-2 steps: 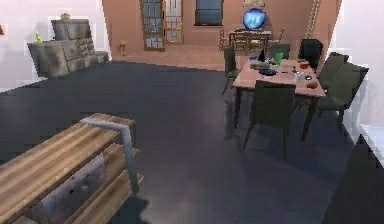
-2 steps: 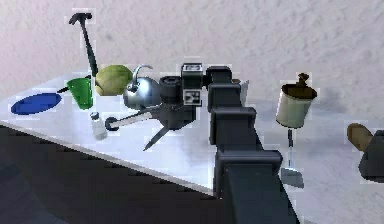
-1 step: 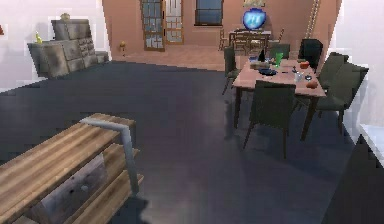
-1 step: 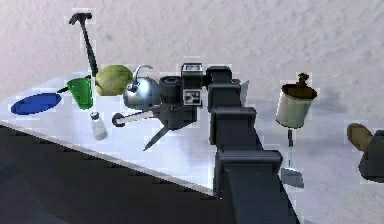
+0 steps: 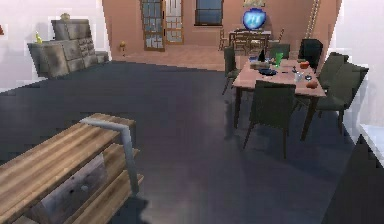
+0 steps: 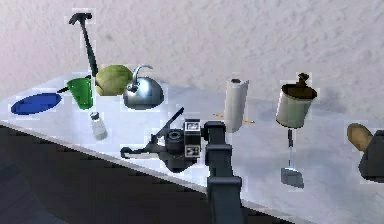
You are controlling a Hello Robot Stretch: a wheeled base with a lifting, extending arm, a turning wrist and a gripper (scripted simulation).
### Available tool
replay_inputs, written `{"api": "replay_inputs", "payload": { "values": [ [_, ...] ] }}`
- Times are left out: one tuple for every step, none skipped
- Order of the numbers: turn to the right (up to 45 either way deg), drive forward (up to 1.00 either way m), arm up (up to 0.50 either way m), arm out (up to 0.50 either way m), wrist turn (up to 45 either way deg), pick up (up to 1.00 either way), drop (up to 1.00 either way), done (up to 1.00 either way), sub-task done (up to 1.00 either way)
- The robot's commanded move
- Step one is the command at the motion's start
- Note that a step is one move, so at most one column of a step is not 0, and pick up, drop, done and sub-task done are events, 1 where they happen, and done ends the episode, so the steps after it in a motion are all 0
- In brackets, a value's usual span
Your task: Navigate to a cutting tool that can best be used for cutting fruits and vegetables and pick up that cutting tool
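Clearly the driving part looks finished: the robot is drawn up alongside a long white bench (image 6: 335, 150), and the arm (image 6: 222, 185) reaches out over its near edge. The pincer (image 6: 135, 151) hangs low above the bench top.

Farther out from the pincer, toward the arm side view's left, stand a yellow-green melon-like ball (image 6: 112, 78) and a silver kettle (image 6: 143, 93), touching or nearly so. A paper towel roll (image 6: 234, 105) stands upright on the other side of the pincer, near it. A beige jar (image 6: 296, 105) with a dark lid is beyond that, well apart. Out past the melon-like ball a dark long-handled tool (image 6: 88, 50) stands upright, and a green cup (image 6: 80, 93) is just in front of it. A blue plate (image 6: 35, 103) lies flat, well apart from the pincer at the bench's left end. A silver spatula (image 6: 291, 165) lies below the jar. Just beside the fingertips, to their left, is a small white shaker (image 6: 98, 125).

As for the cutting tool, I cannot make out any knife with confidence. A thin dark sliver (image 6: 175, 117) slants up right at the pincer, and it may be a blade or part of the pincer itself. How the fingers are set cannot be told, nor whether they have anything in hold. In my judgement the pick-up itself is not yet shown as done.
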Motion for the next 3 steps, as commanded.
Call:
{"api": "replay_inputs", "payload": {
  "values": [
    [0.0,0.0,0.0,0.0,0.0,1.0,0.0,0.0,0.0],
    [0.0,0.0,0.1,0.0,0.0,0.0,0.0,0.0,0.0],
    [0.0,0.0,0.0,0.0,0.0,0.0,0.0,1.0,0.0]
  ]
}}
